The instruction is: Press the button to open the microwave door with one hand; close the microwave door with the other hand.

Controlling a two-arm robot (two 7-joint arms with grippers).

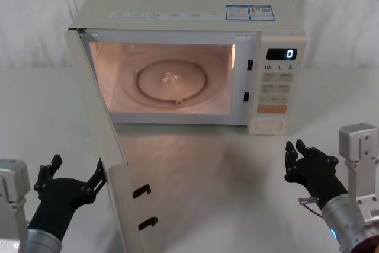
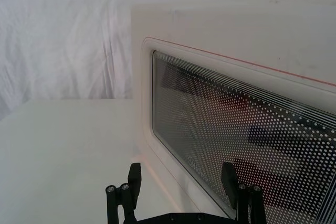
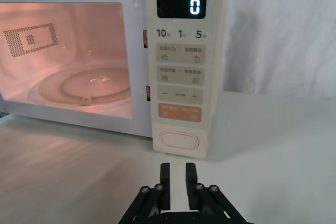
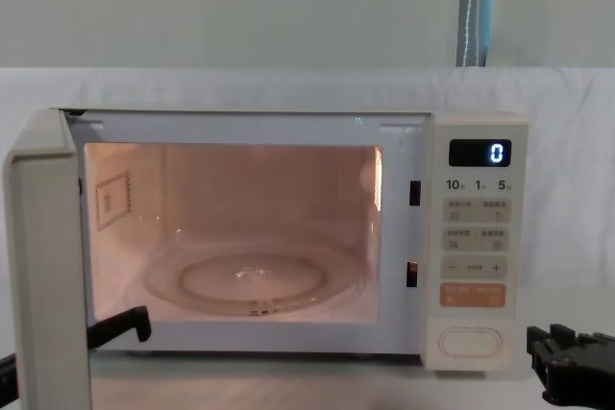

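Observation:
The microwave door (image 1: 106, 146) stands swung wide open toward my left, with the lit cavity and its glass turntable (image 1: 172, 81) exposed. Its outer face with the dark dotted window (image 2: 226, 114) lies just ahead of my left gripper (image 2: 181, 182), which is open, low beside the door and apart from it. The button (image 3: 179, 141) is the wide oval key at the bottom of the control panel (image 1: 275, 87). My right gripper (image 3: 178, 184) is slightly open, empty, and hovers a short way in front of and below the button (image 4: 471, 343).
The microwave (image 1: 183, 4) sits at the back of a white table (image 1: 225, 176). The display (image 3: 181, 6) reads 0. An orange key (image 3: 180, 112) sits just above the button. White cloth hangs behind. Two latch hooks (image 1: 142, 191) jut from the door's free edge.

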